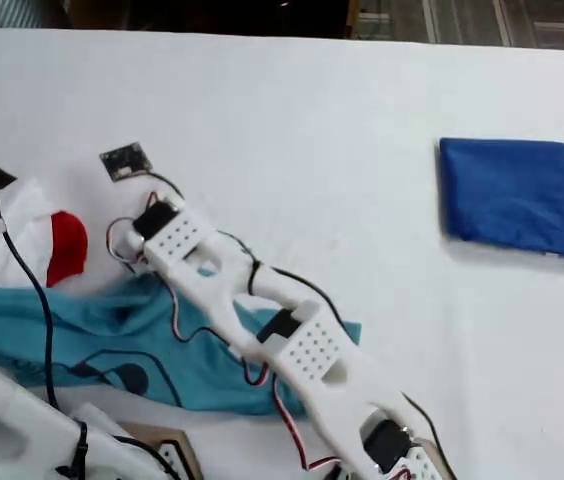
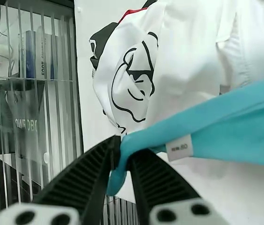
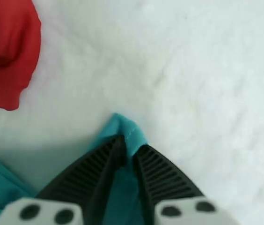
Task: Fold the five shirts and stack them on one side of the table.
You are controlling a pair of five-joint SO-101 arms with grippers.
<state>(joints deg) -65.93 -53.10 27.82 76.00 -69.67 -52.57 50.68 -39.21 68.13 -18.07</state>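
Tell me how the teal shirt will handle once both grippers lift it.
The crumpled teal fabric shirt lies bunched in soft folds, so it is probably floppy and will sag between holds. The left gripper and right gripper each pinch only a thin edge, so it likely weighs little but could slip free.

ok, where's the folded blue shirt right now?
In the high view, the folded blue shirt lies flat on the table at the far right, alone, well apart from the teal shirt at lower left.

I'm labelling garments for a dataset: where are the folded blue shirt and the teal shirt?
folded blue shirt (image 1: 520, 197), high view, middle of its top face.
teal shirt (image 1: 102, 320), high view, plain cloth above its dark print.
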